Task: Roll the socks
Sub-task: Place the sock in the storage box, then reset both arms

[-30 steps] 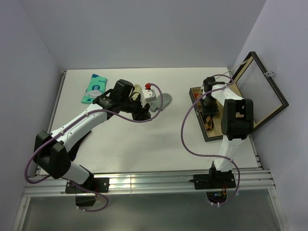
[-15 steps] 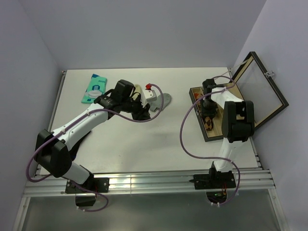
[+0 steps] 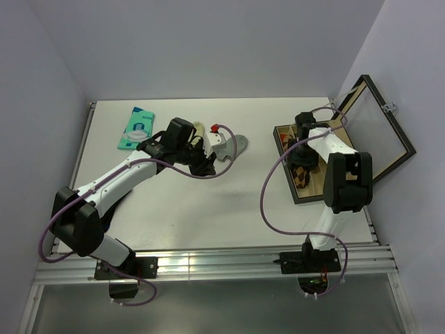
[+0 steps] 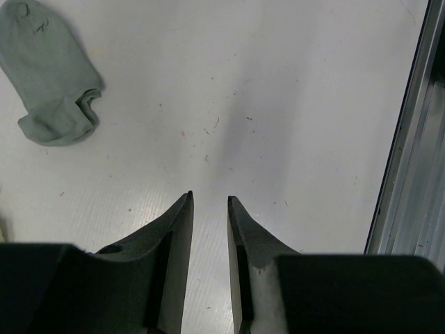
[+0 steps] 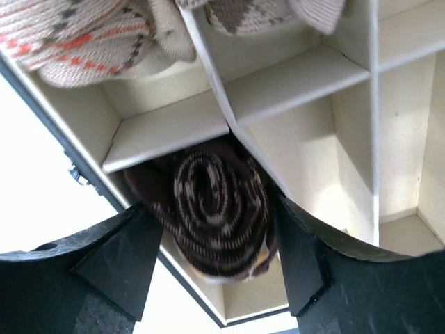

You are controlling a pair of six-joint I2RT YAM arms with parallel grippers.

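- Rolled brown patterned sock (image 5: 221, 226): tight spiral of ribbed knit, seated in an edge compartment of the divided box (image 5: 292, 76). It looks done.
- Right gripper (image 5: 212, 207): fingers spread wide and flanking the roll. Cannot tell whether it is gripping.
- Striped cream knit sock (image 5: 90, 42): bundled in the next compartment of the box.
- Grey ankle sock (image 4: 52, 83): limp, flat and unrolled on the table (image 4: 278, 104), well left of the box. Left to do.
- Left gripper (image 4: 208, 202): narrow gap, empty, even further from the box than the grey sock.

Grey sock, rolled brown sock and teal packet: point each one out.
grey sock (image 4: 50, 73), left wrist view, middle of the foot.
rolled brown sock (image 5: 219, 209), right wrist view, centre of the spiral.
teal packet (image 3: 136, 128), top view, middle of its face.
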